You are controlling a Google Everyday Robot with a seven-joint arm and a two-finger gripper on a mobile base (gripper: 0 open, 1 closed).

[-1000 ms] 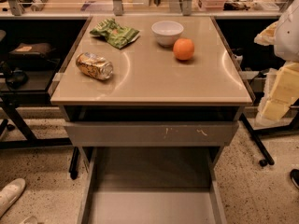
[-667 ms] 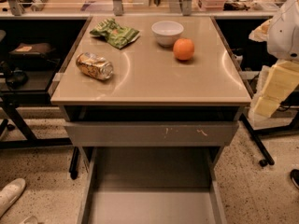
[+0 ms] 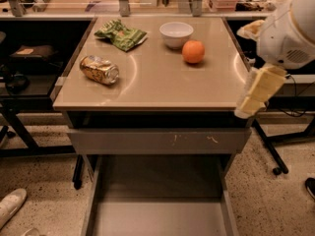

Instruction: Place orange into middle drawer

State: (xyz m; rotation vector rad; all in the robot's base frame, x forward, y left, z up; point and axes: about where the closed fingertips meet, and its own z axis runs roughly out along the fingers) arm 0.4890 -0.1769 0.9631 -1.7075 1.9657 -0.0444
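The orange (image 3: 193, 51) sits on the tan tabletop (image 3: 162, 82) at the back right, just in front of a white bowl (image 3: 176, 34). The middle drawer (image 3: 160, 215) is pulled open below the table, and the part of its flat grey floor that shows is bare. My gripper (image 3: 258, 91), pale yellow under the white arm (image 3: 290, 33), hangs at the table's right edge, right of and nearer than the orange, apart from it.
A crushed golden can (image 3: 100, 69) lies on the table's left side. A green snack bag (image 3: 121, 34) lies at the back left. The drawer above, with a scratched grey front (image 3: 158, 140), is shut. Black table legs (image 3: 268, 146) stand on the right and a shoe (image 3: 11, 204) is on the floor at left.
My arm and gripper have moved left, further into view, and now reach the table's right edge. The orange and the drawers have not moved.
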